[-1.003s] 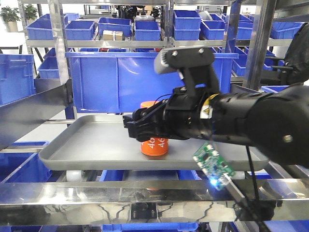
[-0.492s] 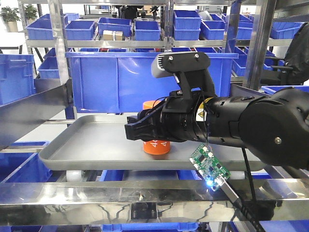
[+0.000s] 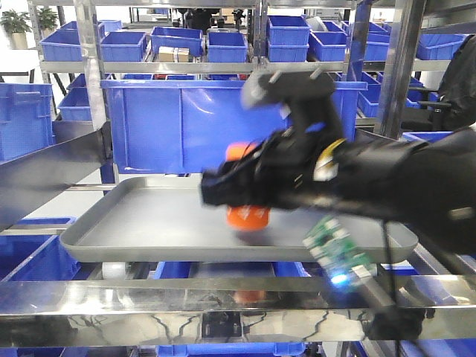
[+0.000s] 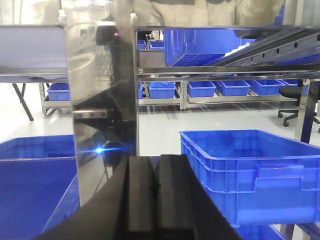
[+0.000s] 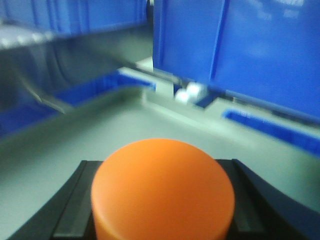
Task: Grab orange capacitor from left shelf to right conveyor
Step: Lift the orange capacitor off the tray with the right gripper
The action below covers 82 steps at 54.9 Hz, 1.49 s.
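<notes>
The steel shelf rack (image 3: 89, 89) fills the front view, its uprights and front rail polished and mirror-bright. Behind it sits a large blue plastic bin (image 3: 171, 126) with smooth, flat walls. The right arm (image 3: 401, 186), black and matt, reaches in over a shallow grey tray (image 3: 134, 223) with rounded corners and a raised lip. The right claw (image 3: 234, 186) is closed around the orange capacitor (image 3: 249, 216), a tall, smooth cylinder with a flat round top. The wrist view shows a dark finger pressed to each side of it. The capacitor appears to hang just clear of the tray, though blur makes that uncertain. A small green circuit board (image 3: 336, 253) with a blue light hangs under the arm. The left claw (image 4: 155, 200) is closed on nothing, its two black fingers flush together, pointing past a rack post toward a blue crate.

By my reading the grasp is made and the lift is just starting. The carry to the right conveyor, which is not in view, and the release remain.
</notes>
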Available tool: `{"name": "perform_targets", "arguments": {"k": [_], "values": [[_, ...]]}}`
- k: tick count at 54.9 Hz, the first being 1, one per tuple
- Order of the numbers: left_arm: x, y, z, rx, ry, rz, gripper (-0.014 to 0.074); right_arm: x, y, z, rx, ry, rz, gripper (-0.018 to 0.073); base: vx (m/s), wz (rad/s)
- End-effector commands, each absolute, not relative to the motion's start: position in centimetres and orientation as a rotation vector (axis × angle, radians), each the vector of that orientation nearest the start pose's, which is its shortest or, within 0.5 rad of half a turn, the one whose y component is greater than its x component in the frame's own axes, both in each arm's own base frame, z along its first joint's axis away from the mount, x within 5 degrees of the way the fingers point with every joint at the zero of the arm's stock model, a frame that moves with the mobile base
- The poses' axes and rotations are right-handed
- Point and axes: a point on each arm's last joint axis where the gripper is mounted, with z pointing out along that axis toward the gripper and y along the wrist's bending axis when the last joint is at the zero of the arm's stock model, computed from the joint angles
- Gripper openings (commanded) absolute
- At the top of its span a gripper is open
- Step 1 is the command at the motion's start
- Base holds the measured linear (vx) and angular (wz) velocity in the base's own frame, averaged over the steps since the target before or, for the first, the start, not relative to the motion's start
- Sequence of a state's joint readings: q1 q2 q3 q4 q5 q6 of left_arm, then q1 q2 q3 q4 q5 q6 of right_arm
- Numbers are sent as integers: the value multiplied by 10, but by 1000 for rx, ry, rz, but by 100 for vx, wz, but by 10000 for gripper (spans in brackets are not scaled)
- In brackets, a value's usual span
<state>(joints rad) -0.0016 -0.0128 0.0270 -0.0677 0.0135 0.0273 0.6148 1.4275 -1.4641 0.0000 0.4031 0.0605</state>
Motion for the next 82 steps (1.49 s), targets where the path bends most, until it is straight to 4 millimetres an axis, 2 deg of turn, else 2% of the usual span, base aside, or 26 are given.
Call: {"name": "perform_targets", "arguments": {"k": [1,9,10,15,43,54,64,82], "values": [[56,0,201,-34,1450,-40,-6,237,167,492,-460,1576,504,190,0,0],[56,0,201,-34,1450,-40,-6,200,140,513,-461,1575,501,192,0,0],[56,0,201,-34,1450,-40,-6,164,116,521,-525,1605,447,194,0,0],[56,0,201,-34,1450,-40,-6,141,101,516,-560,1614,440,196,0,0],[56,0,201,-34,1450,-40,-6,50,40,412,-554,1646,487,208,0,0],[56,0,201,-34,1450,-40,-6,29,24,369,-578,1711,464,209,0,0],[56,0,201,-34,1450,-40,-6,18,17,341,-592,1746,457,209,0,0],[56,0,201,-34,1450,-40,-6,16,15,335,-595,1755,456,209,0,0]]}}
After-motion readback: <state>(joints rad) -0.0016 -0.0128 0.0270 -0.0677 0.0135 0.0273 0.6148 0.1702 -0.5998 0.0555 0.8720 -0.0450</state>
